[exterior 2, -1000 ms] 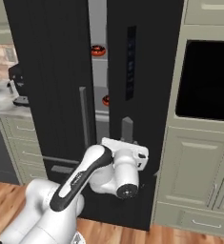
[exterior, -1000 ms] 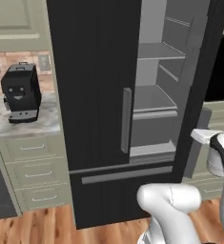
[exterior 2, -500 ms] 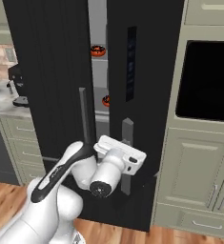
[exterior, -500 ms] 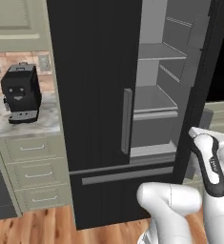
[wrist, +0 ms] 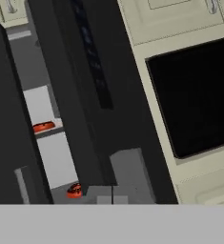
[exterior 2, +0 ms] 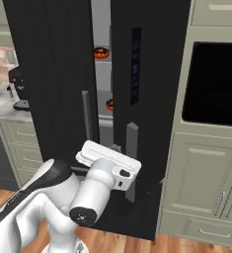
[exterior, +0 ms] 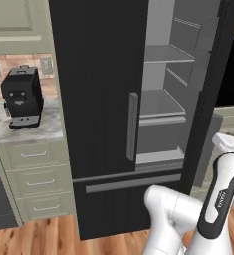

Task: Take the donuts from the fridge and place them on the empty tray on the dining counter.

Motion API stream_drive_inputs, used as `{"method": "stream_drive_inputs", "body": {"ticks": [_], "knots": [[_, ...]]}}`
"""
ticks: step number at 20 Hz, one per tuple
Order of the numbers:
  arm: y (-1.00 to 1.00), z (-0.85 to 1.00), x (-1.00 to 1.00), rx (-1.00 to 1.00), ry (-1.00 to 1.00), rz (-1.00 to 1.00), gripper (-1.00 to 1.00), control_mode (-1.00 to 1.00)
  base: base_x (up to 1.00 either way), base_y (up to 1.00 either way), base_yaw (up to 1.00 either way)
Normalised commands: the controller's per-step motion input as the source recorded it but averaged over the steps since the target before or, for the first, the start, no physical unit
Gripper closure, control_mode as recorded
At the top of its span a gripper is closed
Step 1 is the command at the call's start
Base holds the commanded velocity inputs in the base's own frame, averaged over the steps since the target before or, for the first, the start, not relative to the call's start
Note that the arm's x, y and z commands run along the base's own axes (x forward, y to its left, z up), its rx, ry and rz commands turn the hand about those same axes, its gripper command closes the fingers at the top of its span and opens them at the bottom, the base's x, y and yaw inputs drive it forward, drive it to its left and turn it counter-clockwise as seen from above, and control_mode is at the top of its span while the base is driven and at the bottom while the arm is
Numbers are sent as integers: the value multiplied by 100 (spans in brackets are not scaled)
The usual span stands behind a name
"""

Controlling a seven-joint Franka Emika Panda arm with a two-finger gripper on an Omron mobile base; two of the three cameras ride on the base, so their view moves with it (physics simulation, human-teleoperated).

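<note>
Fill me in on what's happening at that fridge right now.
The white arm has its hand low against the right-hand door of the black fridge, beside that door's grey handle, with its fingers closed; I can't tell whether it actually grips the handle. The door stands partly open, leaving a gap onto the grey shelves. Two donuts sit inside: one on an upper shelf, one on the shelf below. Neither has been touched yet.

I see sage-green cabinets with drawers (exterior: 34, 182) at lower left, a marble countertop (exterior: 24, 132) carrying a black coffee machine (exterior: 21, 97), wood plank flooring (exterior: 44, 236) along the bottom, and a black built-in oven (exterior 2: 213, 84) at upper right.
</note>
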Motion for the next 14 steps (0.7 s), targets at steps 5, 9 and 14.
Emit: {"method": "stream_drive_inputs", "body": {"ticks": [5,9,14], "knots": [[85,25,26,-2,-3,2,100,-100,0,0,0],[94,1,16,-4,-8,0,100,-100,0,0,0],[70,0,39,-1,-7,-3,100,-100,0,0,0]]}}
